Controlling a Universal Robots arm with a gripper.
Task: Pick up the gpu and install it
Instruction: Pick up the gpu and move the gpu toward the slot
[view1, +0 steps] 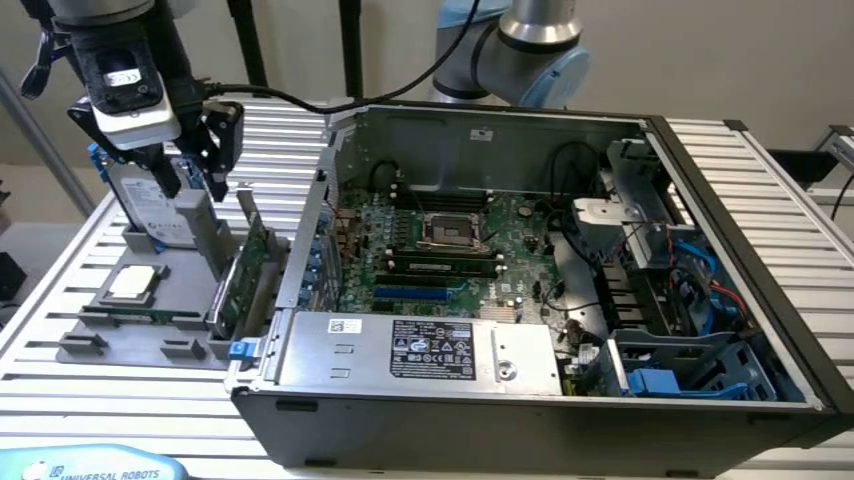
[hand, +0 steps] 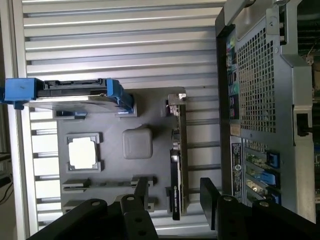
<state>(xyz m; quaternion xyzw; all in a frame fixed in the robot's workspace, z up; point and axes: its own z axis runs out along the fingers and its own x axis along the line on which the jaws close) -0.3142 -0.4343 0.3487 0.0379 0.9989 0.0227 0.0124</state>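
The robot arm's black jaws hang above a flat grey moulded holder tray (view1: 134, 345) (hand: 111, 170) that lies on a ribbed silver metal surface (view1: 120, 400) (hand: 125, 40). They are spread wide and hold nothing. The thin rectangular gpu (view1: 248, 272) (hand: 178, 150), green circuit board with a silver metal end bracket, stands on edge in a slot of that tray, on the side nearest the open dark grey computer case (view1: 534, 415) (hand: 255, 75). In the wrist view the card runs edge-on into the gap between the two jaws, one on each side of its line and neither touching it. In the exterior view they sit higher than the card's top edge and towards the exterior view's left of it, in front of a silver hard drive with blue rails (view1: 158, 215) (hand: 75, 92) that stands upright in the tray. A small square silver processor chip (view1: 134, 283) (hand: 82, 152) lies flat in its own pocket. Inside the case a green motherboard (view1: 441, 250) lies exposed.
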